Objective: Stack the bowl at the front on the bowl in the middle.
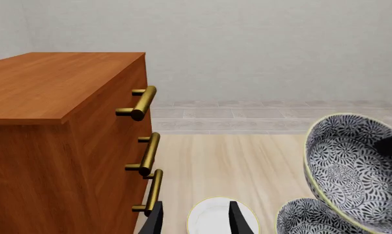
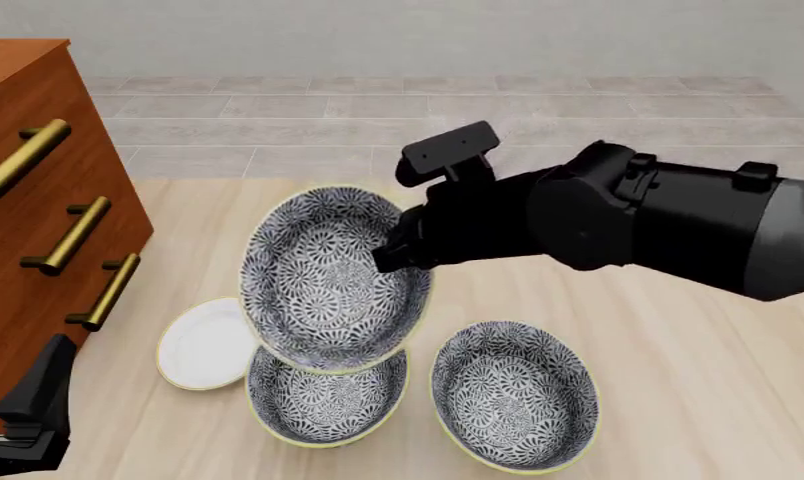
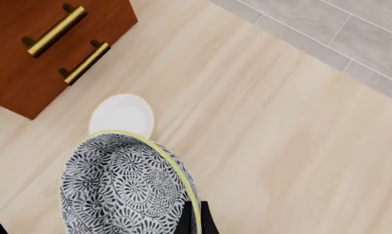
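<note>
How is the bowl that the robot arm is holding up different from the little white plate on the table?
The held bowl is deep, with a grey-and-white floral pattern; the white plate is flat and plain. The bowl is tilted in the air, its rim pinched by the right gripper; the plate lies flat on the table. The bowl looks wider than the plate. Both are round with pale yellowish rims.

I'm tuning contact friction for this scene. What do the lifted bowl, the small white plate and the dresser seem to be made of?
The lifted bowl, held in the right hand, looks like glazed ceramic: printed grey-and-white floral pattern, pale yellowish rim. The plate looks like plain white glazed ceramic, though it is a render. The dresser looks like reddish varnished wood with visible grain, and its handles like brushed brass.
</note>
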